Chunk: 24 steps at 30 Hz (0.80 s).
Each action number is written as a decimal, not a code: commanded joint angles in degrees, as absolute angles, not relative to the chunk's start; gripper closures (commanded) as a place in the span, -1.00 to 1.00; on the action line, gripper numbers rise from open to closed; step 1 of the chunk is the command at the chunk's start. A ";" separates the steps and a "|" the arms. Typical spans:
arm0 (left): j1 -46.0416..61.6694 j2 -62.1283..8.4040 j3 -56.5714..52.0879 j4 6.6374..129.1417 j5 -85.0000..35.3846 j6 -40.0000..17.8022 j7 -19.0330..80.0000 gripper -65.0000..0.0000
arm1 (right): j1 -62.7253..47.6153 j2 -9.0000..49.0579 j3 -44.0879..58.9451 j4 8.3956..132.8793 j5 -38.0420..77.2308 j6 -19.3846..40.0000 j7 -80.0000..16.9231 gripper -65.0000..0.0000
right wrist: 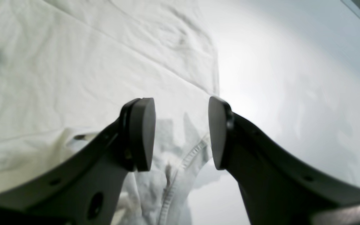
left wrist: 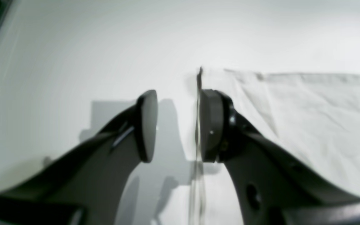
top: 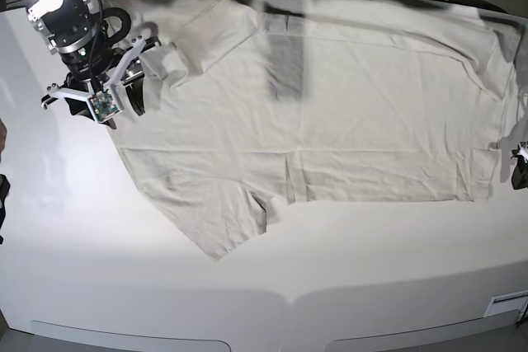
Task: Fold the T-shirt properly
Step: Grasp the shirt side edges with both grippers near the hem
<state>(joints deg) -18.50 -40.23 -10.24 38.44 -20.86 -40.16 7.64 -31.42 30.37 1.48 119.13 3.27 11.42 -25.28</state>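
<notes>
- Right gripper [right wrist: 181, 134], lower centre of the right wrist view: jaws apart, nothing between the pads, hovering well above the shirt. Close here and you will pinch only air.
- Left gripper [left wrist: 177, 125], lower centre of the left wrist view: jaws parted; both pads hover above the shirt's flat-lying edge [left wrist: 198, 93], and no grip shows. You risk closing on air or catching just the hem.
- T-shirt [top: 330, 113], spread flat across the upper middle of the base view on the white table [top: 346, 286], one sleeve [top: 216, 224] angled toward lower left. Uneven lifts would wrinkle it.
</notes>
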 commanded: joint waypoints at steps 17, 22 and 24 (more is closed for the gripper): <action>-33.45 -36.97 -0.27 19.90 -5.98 -35.53 -7.53 0.42 | -31.29 30.96 1.87 119.96 1.48 11.16 -25.63 0.15; -33.36 -35.38 -0.27 18.68 -1.39 -33.89 -10.31 0.37 | -31.27 30.98 1.87 119.98 1.52 11.16 -25.58 0.15; -33.34 -34.70 -0.27 18.68 -0.54 -33.89 -9.82 0.37 | -31.29 30.98 1.87 119.98 1.50 11.16 -25.82 0.15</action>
